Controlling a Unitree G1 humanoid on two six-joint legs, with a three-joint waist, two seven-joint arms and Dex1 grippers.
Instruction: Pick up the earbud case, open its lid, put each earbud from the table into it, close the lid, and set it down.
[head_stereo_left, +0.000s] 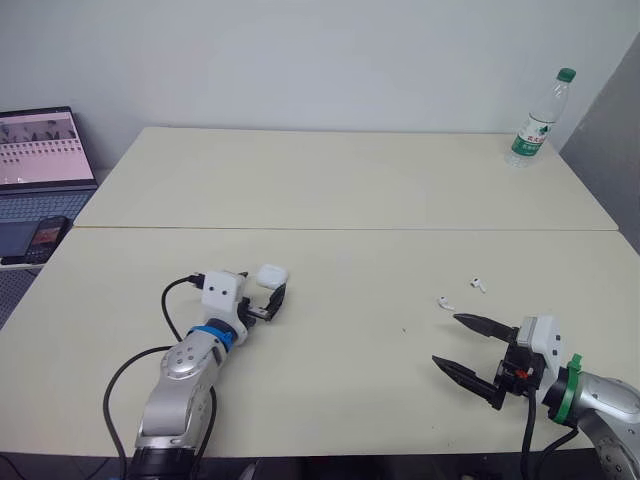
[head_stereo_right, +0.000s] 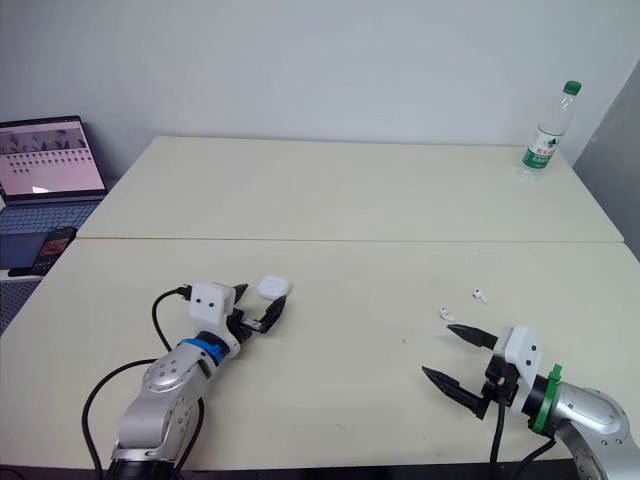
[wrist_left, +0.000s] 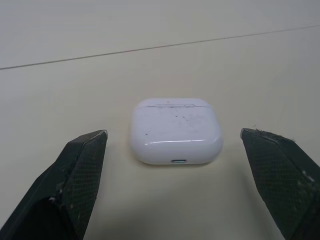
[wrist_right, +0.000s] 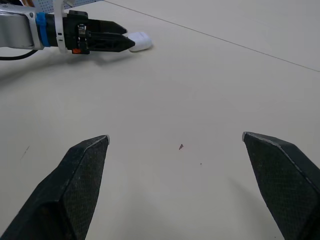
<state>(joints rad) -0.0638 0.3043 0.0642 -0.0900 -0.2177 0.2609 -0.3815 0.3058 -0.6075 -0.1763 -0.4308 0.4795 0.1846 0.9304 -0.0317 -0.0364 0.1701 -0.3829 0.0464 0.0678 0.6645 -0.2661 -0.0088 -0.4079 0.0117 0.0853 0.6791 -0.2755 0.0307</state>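
My left pincer (head_stereo_left: 264, 288) is released, its two fingers spread wide and low over the tabletop (head_stereo_left: 340, 180). The white earbud case (wrist_left: 176, 131) lies flat just ahead of the tips, centred in the gap with bare tabletop on each side, touching neither finger; its lid is closed. My right pincer (head_stereo_left: 444, 338) is released too, gaping and holding nothing. The two earbuds lie loose just to the side of its far finger: one (head_stereo_left: 446, 303) close by the tip, the other (head_stereo_left: 478, 285) a little farther back and to the right, the pair apart from each other. Both are well apart from the case and my left pincer.
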